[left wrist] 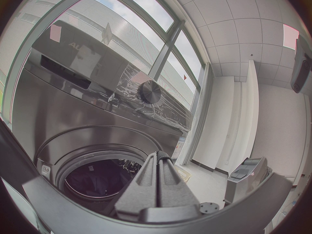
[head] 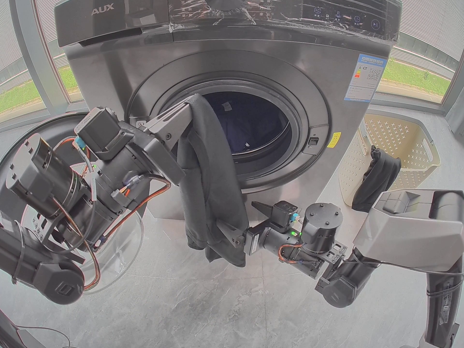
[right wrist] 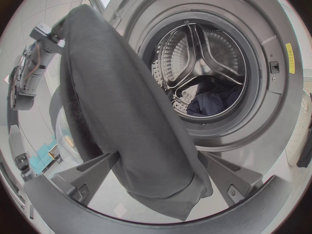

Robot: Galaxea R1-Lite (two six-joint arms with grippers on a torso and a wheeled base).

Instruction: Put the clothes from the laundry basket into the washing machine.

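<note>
The washing machine has its round door swung open to the robot's left. A heap of dark blue clothes already lies at the bottom of the drum, so part of the load looks to be in.

A long grey garment is the piece in hand. The left gripper has its jaws pinched shut on the garment's top edge and holds it in front of the upper left part of the drum opening. From there the cloth hangs straight down across the machine's face. The right gripper is low, at the garment's lower end. Its jaws are spread wide, one finger on each side of the hanging cloth, and not closed on it. None of the grey garment is inside the opening yet.

To the right of the machine sits the laundry basket, with a black garment draped over its near rim, partly in and partly out. I cannot tell what else lies in the basket, though the inner walls that show look bare.

As I judge it, the task is past its start but not finished. The grey piece has yet to be fed into the drum, probably with the right gripper gathering its lower end so it does not trail outside. After that, at least the black piece is left to fetch from the basket
</note>
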